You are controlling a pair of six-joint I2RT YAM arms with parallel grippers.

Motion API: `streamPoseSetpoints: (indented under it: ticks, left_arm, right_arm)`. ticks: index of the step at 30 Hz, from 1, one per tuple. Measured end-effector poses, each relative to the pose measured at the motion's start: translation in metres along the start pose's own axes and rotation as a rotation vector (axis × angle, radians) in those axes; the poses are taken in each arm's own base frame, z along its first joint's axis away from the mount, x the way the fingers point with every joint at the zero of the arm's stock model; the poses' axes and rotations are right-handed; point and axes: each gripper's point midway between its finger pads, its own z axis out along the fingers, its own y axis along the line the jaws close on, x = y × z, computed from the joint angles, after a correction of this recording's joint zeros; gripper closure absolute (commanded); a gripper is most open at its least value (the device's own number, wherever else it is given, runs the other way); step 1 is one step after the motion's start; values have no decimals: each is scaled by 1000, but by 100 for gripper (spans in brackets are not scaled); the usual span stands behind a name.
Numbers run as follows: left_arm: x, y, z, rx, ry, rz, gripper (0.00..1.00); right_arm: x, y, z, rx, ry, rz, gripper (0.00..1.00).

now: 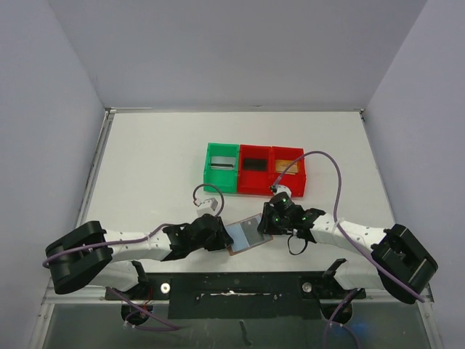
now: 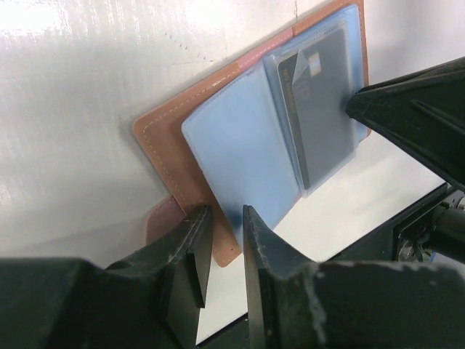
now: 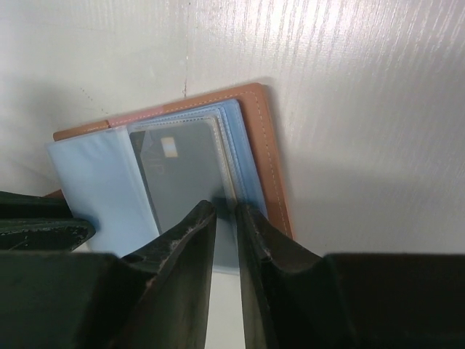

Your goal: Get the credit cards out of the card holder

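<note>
The tan leather card holder (image 1: 247, 234) lies open on the table between my two grippers, with its light blue lining up. It also shows in the left wrist view (image 2: 163, 134) and the right wrist view (image 3: 270, 145). A dark credit card (image 2: 323, 102) sits in its clear right-hand sleeve (image 3: 182, 171). My right gripper (image 3: 227, 207) has its jaws nearly together, tips on that card's right edge. My left gripper (image 2: 225, 214) has its jaws nearly together over the holder's left corner. In the bins lie a silvery card (image 1: 223, 166), a black card (image 1: 254, 163) and a gold card (image 1: 284, 166).
A green bin (image 1: 210, 174) and two joined red bins (image 1: 270, 185) stand in a row just beyond the card holder. The right arm's purple cable (image 1: 330, 163) loops over the bins' right end. The table's near edge and a black rail run close behind both grippers.
</note>
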Motion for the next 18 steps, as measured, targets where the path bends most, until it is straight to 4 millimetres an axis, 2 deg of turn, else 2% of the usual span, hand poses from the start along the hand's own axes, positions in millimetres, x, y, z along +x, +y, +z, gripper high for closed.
streamPoseSetpoints:
  ticks: [7,18]
  left_arm:
    - [1,1,4,1,-1,-1,90]
    - [2,1,6,4,1,-1,94]
  right_arm:
    - [2,6,-1,-32,16,-4,85]
    - [4,10,-2,-57,30,-13,86]
